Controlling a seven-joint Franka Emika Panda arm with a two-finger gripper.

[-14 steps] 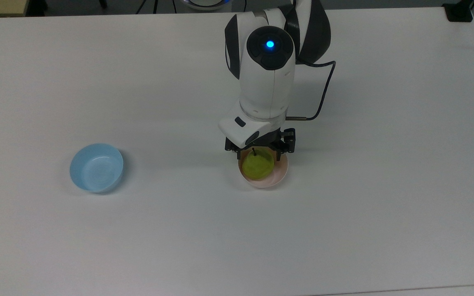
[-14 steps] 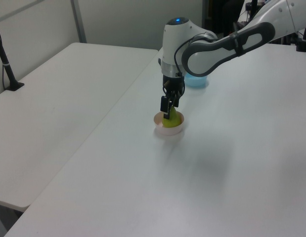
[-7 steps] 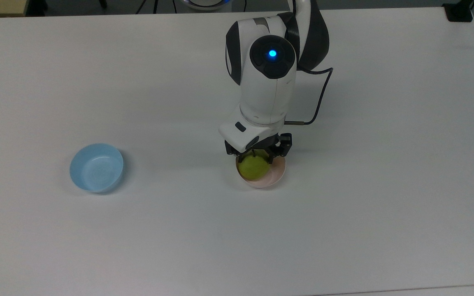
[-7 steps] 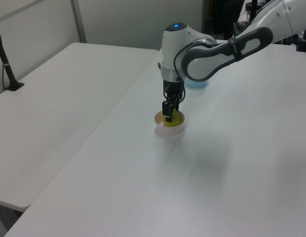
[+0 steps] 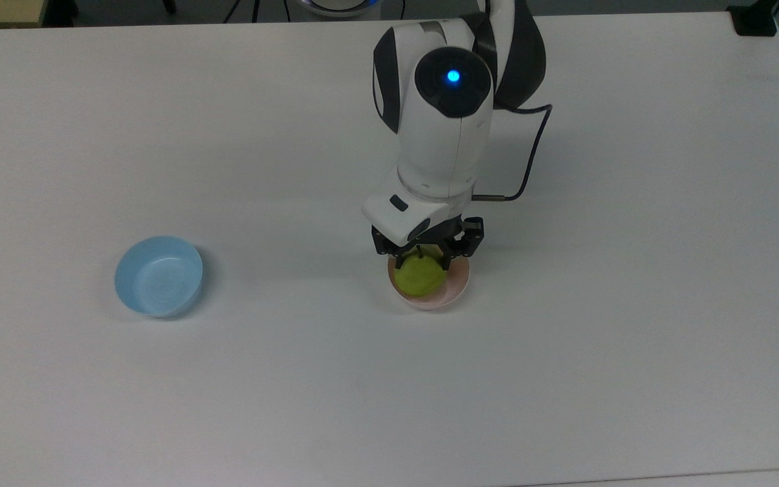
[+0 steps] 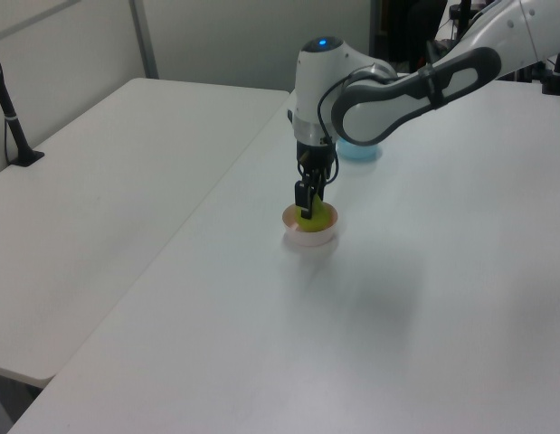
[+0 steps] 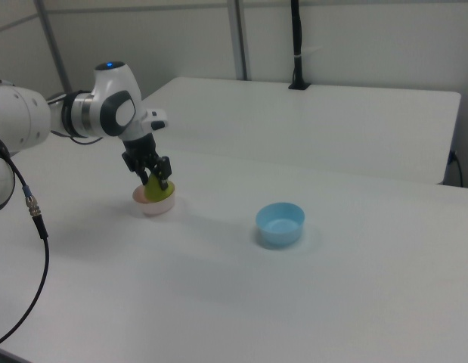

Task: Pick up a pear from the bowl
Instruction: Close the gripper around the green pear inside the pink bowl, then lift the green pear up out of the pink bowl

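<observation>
Pale pink bowl point(image 5: 450, 292) on the white worktop point(image 5: 633, 338), roughly central between the worktop's left and right edges in the top view, well clear of every edge. Yellow-green pear point(image 5: 420, 276) over the bowl's interior, short dark stem pointing up toward the wrist, body overlapping the bowl's left part in the top view. Gripper point(image 5: 428, 256) straight above the bowl, pointing down, black fingers point(image 5: 460, 251) on either side of the pear's upper part near the stem. Jaws clamped against the pear, as far as the top view and the right view show; contact under the wrist partly hidden. In the left view, pear point(image 6: 316, 216) rising above the rim of the bowl point(image 6: 309, 239), gripper point(image 6: 306, 201) pressed onto its top. In the right view, gripper point(image 7: 156, 175) gripping the pear point(image 7: 157, 188), bowl point(image 7: 154, 206) beneath; whether the pear's underside touches the bowl floor cannot be told. Light blue bowl point(image 5: 158, 275) upright, well apart from the pink bowl, toward the worktop's left edge in the top view, toward the right in the right view point(image 7: 280, 224). Black cable point(image 5: 531, 155) looping from the arm beside the wrist.
</observation>
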